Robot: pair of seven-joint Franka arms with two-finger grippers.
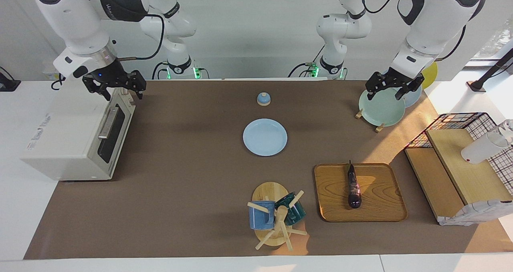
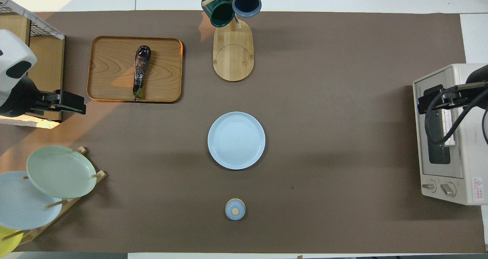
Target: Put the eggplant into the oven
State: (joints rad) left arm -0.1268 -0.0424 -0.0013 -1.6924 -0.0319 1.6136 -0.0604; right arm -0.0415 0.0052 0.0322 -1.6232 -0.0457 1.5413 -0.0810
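Our right gripper (image 1: 114, 88) hangs spread open over the shut oven (image 1: 76, 138), whose door we judge must open first. The eggplant (image 1: 353, 186) lies on the tray (image 1: 384, 208), untouched; our left gripper (image 1: 392, 88), open, waits over the table near the tray.

Wooden tray (image 1: 376, 208), blue plate (image 1: 265, 137), mug tree (image 1: 276, 220), small lidded pot (image 1: 263, 99), plate rack (image 1: 380, 108).

Nothing is standing close around the eggplant (image 1: 353, 188); the mug rack (image 1: 276, 220) is standing at its 9 o'clock in the facing view.
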